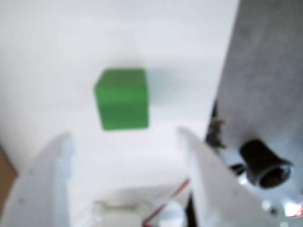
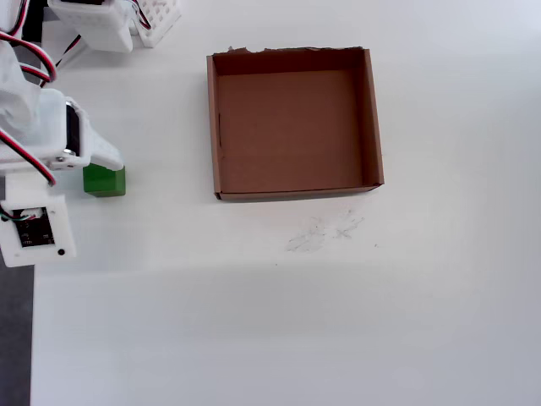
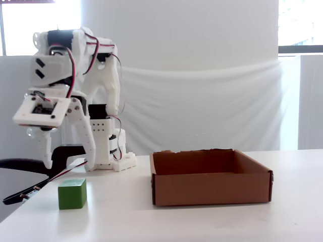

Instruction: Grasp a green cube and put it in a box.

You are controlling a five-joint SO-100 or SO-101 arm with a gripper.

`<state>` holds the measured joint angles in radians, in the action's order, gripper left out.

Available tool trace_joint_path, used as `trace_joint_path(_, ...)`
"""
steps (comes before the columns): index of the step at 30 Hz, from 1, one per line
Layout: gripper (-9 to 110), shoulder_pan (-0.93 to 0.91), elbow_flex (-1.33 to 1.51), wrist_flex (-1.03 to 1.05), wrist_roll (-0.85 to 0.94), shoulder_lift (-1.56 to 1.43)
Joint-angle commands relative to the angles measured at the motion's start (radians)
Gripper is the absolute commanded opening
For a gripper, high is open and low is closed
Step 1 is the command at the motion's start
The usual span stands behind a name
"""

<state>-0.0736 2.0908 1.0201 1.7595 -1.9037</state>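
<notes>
The green cube point(image 1: 122, 99) lies on the white table just ahead of my open gripper point(image 1: 123, 135) in the wrist view, centred between the two white fingers. In the fixed view the gripper point(image 3: 69, 163) hangs open a little above the cube point(image 3: 72, 193), with one finger on each side of it and nothing held. In the overhead view the cube point(image 2: 106, 182) is at the far left, partly covered by the arm. The brown cardboard box point(image 2: 373, 118) stands empty to the right of the cube, with its ragged edge on the far side. It also shows in the fixed view point(image 3: 209, 189).
The arm's white base point(image 2: 93, 25) stands at the top left of the overhead view. The table's left edge point(image 2: 15, 338) runs close beside the cube. Faint scuff marks point(image 2: 325, 230) lie in front of the box. A grey area point(image 1: 265, 71) lies past the table edge in the wrist view.
</notes>
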Motion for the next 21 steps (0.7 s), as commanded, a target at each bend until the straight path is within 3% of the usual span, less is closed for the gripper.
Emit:
trace_joint_path(1,31,0.006,-0.043,-0.025,0.034,0.014)
trace_joint_path(21,28,0.034,0.173,-0.304,0.020,0.060)
